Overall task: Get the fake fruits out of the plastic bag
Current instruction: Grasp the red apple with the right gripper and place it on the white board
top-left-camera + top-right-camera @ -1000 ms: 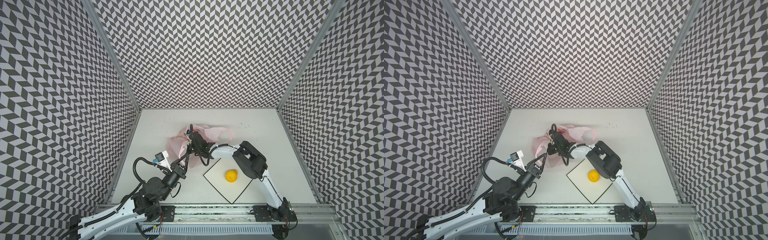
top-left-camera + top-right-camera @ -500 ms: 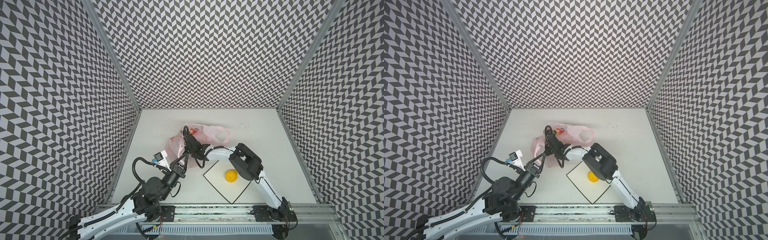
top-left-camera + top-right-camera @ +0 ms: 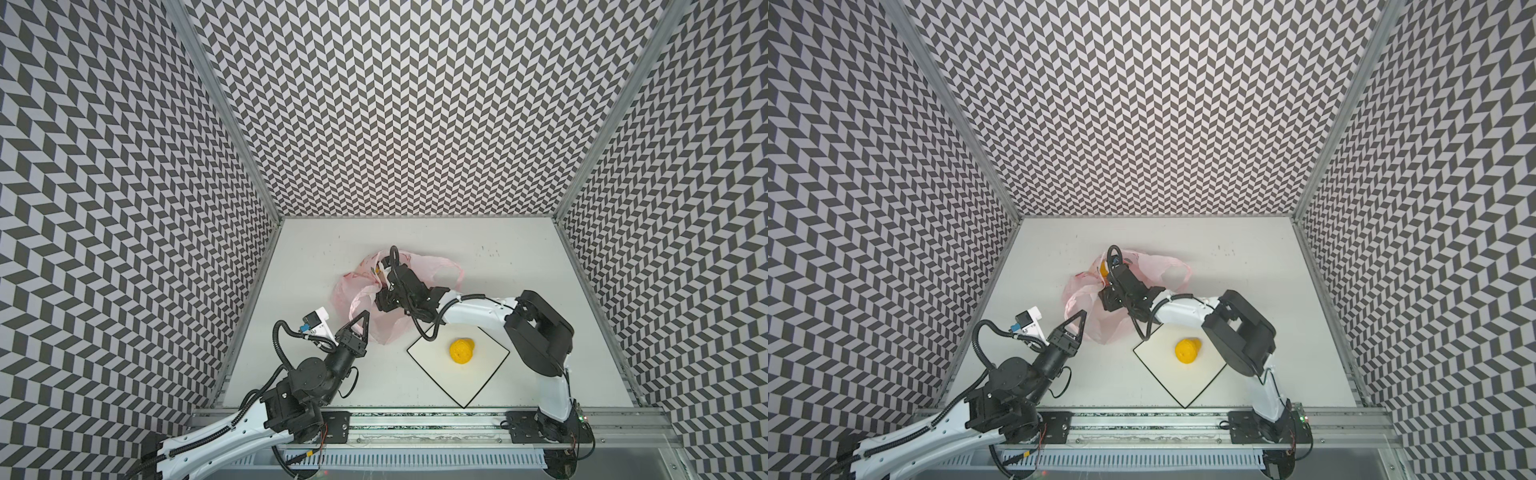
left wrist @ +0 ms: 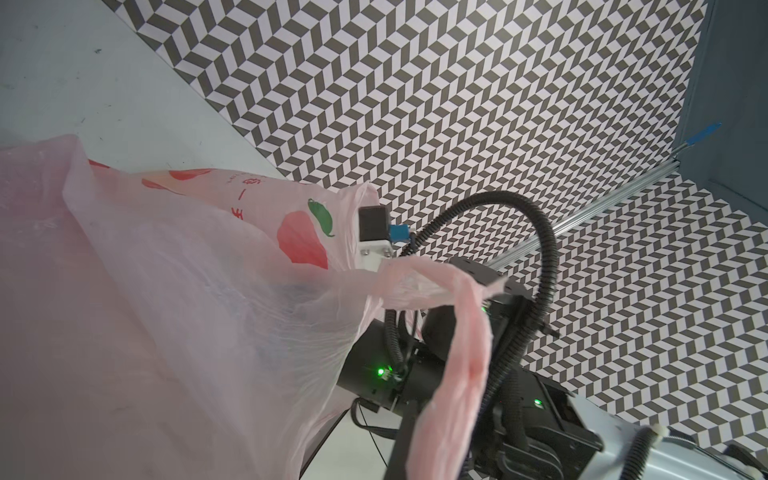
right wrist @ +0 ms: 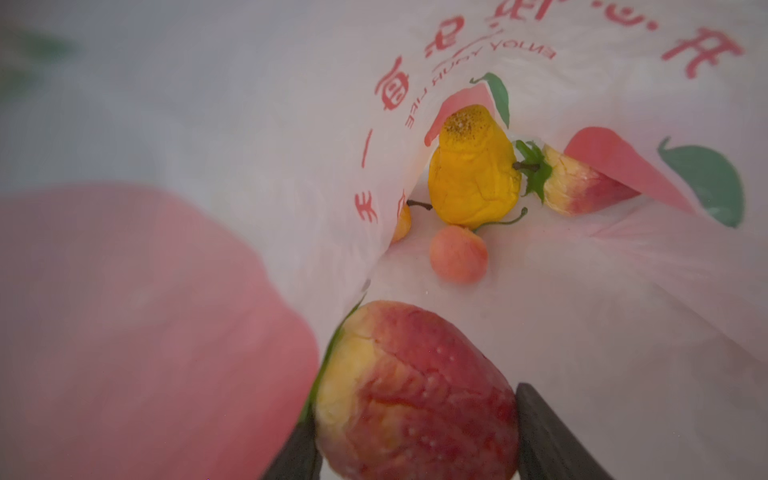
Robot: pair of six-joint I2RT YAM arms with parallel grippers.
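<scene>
1. Pale grey surface (image 3: 519,257) carries the plastic bag (image 3: 345,291) near its middle. A white plate (image 3: 490,374) at the bag's 5 o'clock holds a bumpy yellow fruit (image 3: 462,351).
2. The right claw (image 5: 415,407), inside the bag, pinches a strawberry (image 5: 415,365) between its dark fingers (image 5: 548,436).
3. The left claw (image 3: 365,326), pressed together, grips the bag's edge at 7 o'clock.
4. Only the right wrist view shows that pinch. Deeper in lie a second yellow fruit (image 5: 473,174), a peach (image 5: 458,253) and a second strawberry (image 5: 582,187). In both top views the right claw's tips are hidden.
</scene>
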